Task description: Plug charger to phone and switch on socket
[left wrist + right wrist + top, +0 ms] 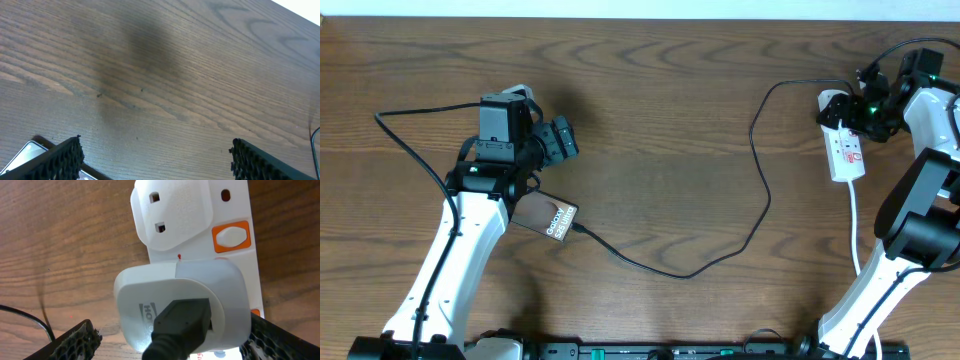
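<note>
The dark-brown phone point(544, 214) lies flat beside my left arm, and its corner shows in the left wrist view point(26, 153). The thin black charger cable point(760, 180) is plugged into the phone's right end and runs across the table to the white socket strip point(847, 152). My left gripper point(563, 138) is open and empty above bare wood, just beyond the phone point(155, 147). My right gripper point(861, 106) is open over the strip's far end. Its fingers point(170, 332) straddle a white adapter point(150, 297) seated in the strip point(235, 205), with the black cable plug point(182, 320) in it.
An orange rocker switch point(231, 236) sits on the strip beside an empty white socket point(172, 215). The strip's white cord point(856, 225) runs toward the front edge by my right arm. A black arm cable point(405, 140) loops at the left.
</note>
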`<state>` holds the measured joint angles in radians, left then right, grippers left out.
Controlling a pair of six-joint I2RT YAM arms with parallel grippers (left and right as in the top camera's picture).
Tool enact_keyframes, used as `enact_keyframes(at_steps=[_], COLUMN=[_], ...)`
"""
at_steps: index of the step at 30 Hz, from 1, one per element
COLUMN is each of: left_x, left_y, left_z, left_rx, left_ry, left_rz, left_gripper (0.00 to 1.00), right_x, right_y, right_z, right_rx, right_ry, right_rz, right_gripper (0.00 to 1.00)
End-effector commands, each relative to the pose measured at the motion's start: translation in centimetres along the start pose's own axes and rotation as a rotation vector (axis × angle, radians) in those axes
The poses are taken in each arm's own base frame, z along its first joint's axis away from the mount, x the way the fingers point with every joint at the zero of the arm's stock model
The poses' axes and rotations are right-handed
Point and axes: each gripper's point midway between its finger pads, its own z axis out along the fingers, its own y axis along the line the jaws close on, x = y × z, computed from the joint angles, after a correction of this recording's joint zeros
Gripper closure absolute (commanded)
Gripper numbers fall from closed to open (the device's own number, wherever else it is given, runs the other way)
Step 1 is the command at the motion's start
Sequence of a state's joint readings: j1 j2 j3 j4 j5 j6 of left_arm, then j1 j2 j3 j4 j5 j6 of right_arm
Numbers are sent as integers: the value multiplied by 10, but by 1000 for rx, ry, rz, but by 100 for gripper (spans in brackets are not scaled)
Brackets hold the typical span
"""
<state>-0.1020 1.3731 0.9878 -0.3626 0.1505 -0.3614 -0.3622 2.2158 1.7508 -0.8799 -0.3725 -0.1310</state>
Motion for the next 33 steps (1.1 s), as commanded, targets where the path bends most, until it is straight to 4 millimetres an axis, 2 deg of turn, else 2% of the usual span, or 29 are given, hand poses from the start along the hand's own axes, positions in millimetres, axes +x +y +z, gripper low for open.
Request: enact_keyframes(at_steps=[1, 33], left_x=[-10, -10], left_y=[-3, -3], left_z=[-4, -4], left_rx=[-2, -3], left_ry=[-23, -23], left_rz=[21, 21], left_gripper=[8, 8], right_x=[27, 31], right_y=[44, 65], right_z=[23, 28], right_rx=[-165, -217], right_ry=[98, 116], right_rz=[25, 8], right_gripper=[15, 15])
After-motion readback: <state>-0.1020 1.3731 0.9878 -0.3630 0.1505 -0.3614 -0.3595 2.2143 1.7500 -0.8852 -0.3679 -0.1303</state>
